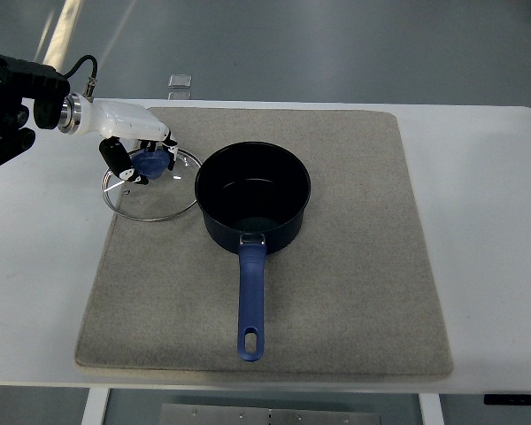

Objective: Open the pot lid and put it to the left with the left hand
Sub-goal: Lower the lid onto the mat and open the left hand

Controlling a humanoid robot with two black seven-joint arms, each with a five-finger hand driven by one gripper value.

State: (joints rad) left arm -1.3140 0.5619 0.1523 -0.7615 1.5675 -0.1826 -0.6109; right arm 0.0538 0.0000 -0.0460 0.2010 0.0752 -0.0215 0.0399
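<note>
The glass pot lid [159, 202] with a blue knob [150, 162] is held just above the grey mat [354, 266], just left of the pot, its rim reaching the mat's left edge. My left hand [153, 170], white with dark fingertips, comes in from the upper left and is curled around the knob from above. The dark blue pot [252, 190] stands uncovered in the middle of the mat, with nothing inside it. Its blue handle [250, 301] points toward the near edge. My right hand is out of view.
The mat covers most of the white table [487, 221]. A small clear bracket [180, 82] sits at the table's far edge behind the lid. Bare table surface shows left of the mat and on the right side.
</note>
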